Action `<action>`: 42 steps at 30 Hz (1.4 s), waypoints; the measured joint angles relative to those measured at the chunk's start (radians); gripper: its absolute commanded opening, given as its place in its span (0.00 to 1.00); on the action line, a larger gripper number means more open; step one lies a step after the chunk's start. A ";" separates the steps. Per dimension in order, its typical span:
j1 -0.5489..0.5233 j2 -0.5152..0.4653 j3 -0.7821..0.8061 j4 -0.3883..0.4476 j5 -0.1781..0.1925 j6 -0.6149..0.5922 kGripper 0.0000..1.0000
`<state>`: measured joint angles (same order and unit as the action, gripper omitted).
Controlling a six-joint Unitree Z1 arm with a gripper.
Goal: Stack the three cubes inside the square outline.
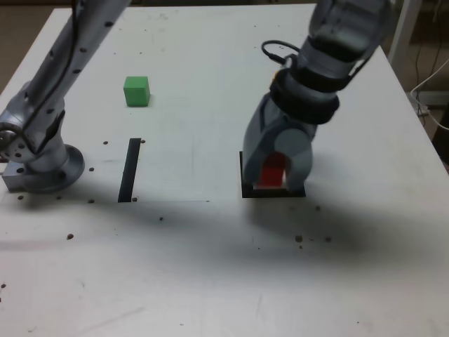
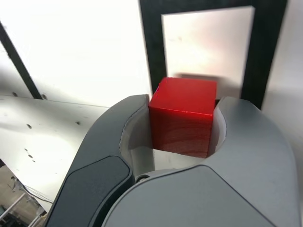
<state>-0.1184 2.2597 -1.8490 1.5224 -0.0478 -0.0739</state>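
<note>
Two cubes in view. White table (image 1: 210,281) is mostly bare, wide free space near and at the exterior view's left; far right edge runs close behind the arm. Gripper (image 1: 275,175) points down over the square outline (image 1: 247,191), jaws clamped on red cube (image 2: 183,116), whose faces look slightly skewed to the frame's sides. Black strip (image 1: 129,170) runs near-to-far, left of centre. Green cube (image 1: 136,90) sits far left, well apart.

I saw a straight black strip (image 1: 130,170) lying on the white desk (image 1: 210,267) toward its left edge in the exterior view, dark specks (image 1: 300,239) scattered about.
</note>
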 measured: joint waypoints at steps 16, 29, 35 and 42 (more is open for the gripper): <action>0.037 -0.023 0.094 -0.133 0.023 0.043 0.33; 0.050 -0.025 0.123 -0.155 0.027 0.055 0.91; 0.054 -0.026 0.134 -0.164 0.027 0.058 0.99; 0.056 -0.083 0.184 -0.170 0.044 0.046 0.99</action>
<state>-0.0628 2.1762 -1.6655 1.3521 -0.0043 -0.0281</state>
